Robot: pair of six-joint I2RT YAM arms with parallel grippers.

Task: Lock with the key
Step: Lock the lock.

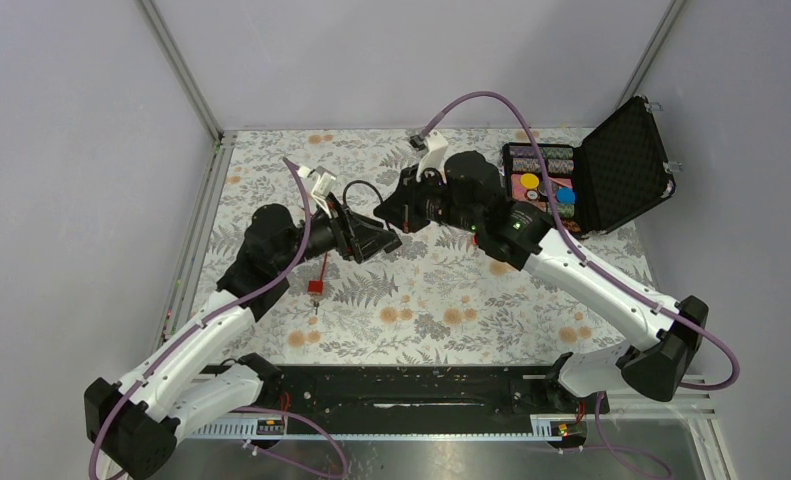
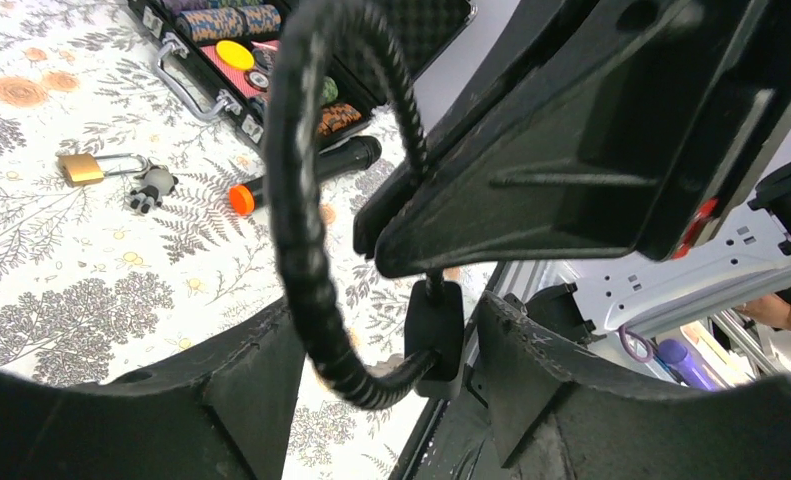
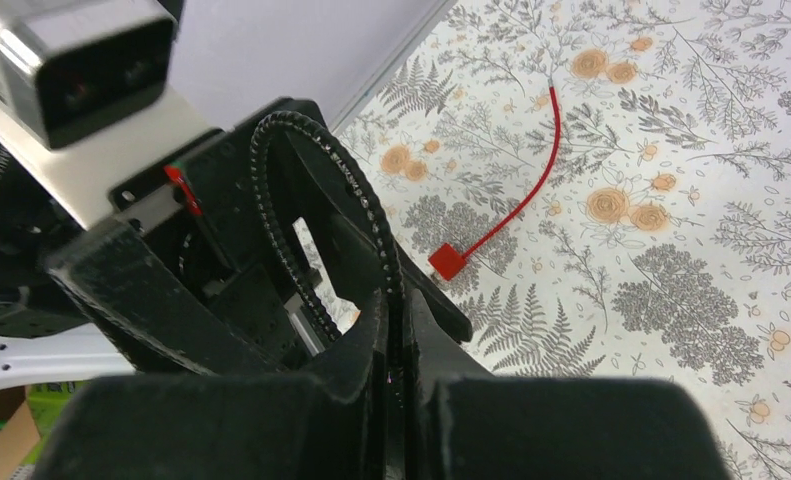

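A small grey toy figure is lying on the floral cloth beside a brass padlock (image 2: 81,168). It shows only in the left wrist view, far from both grippers. A black cable loop (image 2: 301,230) with a small black block (image 2: 433,325) hangs between the two grippers. My right gripper (image 3: 399,310) is shut on that cable (image 3: 361,195). My left gripper (image 2: 391,305) is open, its fingers standing either side of the black block with a gap on each side. In the top view both grippers (image 1: 376,240) (image 1: 389,210) meet mid-table under the loop (image 1: 361,190).
A red wire with a red block (image 1: 316,285) (image 3: 449,262) lies on the cloth near the left gripper. An open black case (image 1: 626,165) of coloured chips stands at the back right. A black cylinder with an orange end (image 2: 301,175) lies near the case.
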